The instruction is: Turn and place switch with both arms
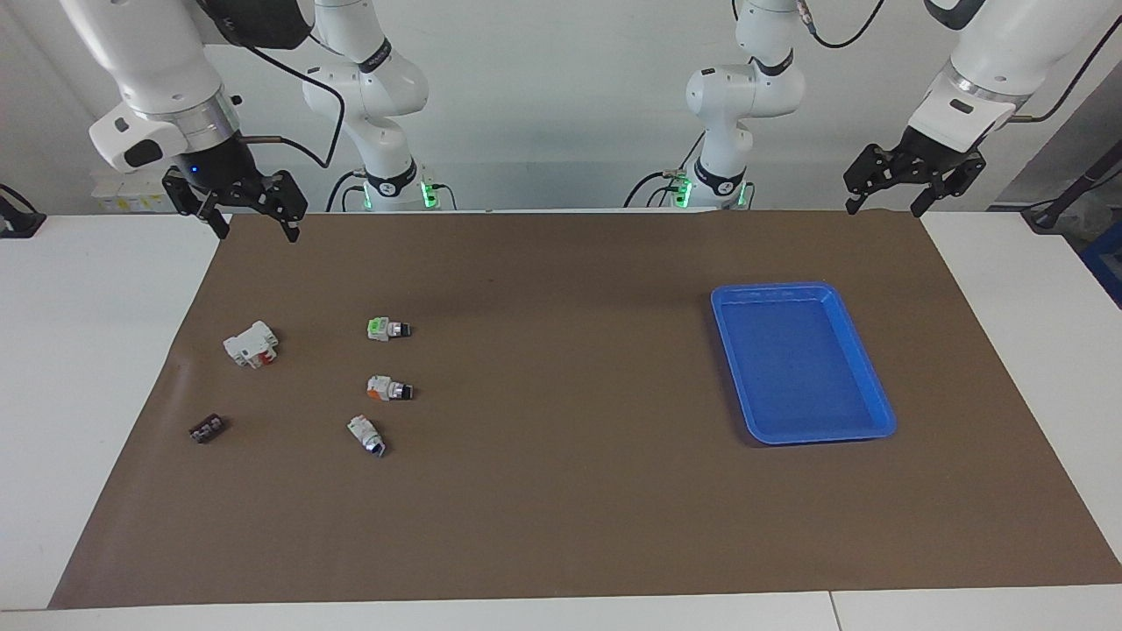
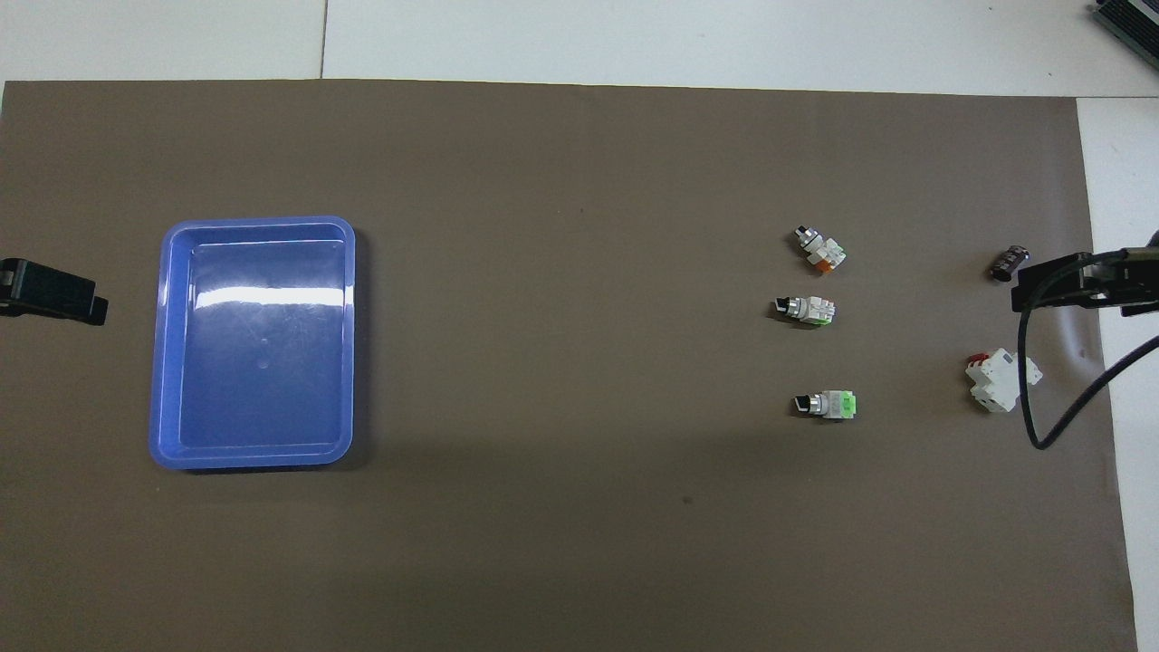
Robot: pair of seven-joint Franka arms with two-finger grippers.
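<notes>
Both grippers hang spread wide and empty over the mat's short sides: right gripper (image 1: 253, 219), left gripper (image 1: 887, 200). Switch (image 1: 386, 329) lies on the mat, well apart from both, toward the right arm's end.

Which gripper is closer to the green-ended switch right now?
Right. The right gripper hangs over the mat's edge at the green-ended switch's end of the table; the left gripper waits up at the blue tray's end.

Both arms (image 1: 377, 96) are glossy white, built of rounded jointed segments with black bands at the joints — green lights glow at their bases. Each ends in a silver wrist ring and a black gripper, the right gripper (image 1: 254, 215) and the left gripper (image 1: 890, 197) alike — black cables loop off the wrists.
</notes>
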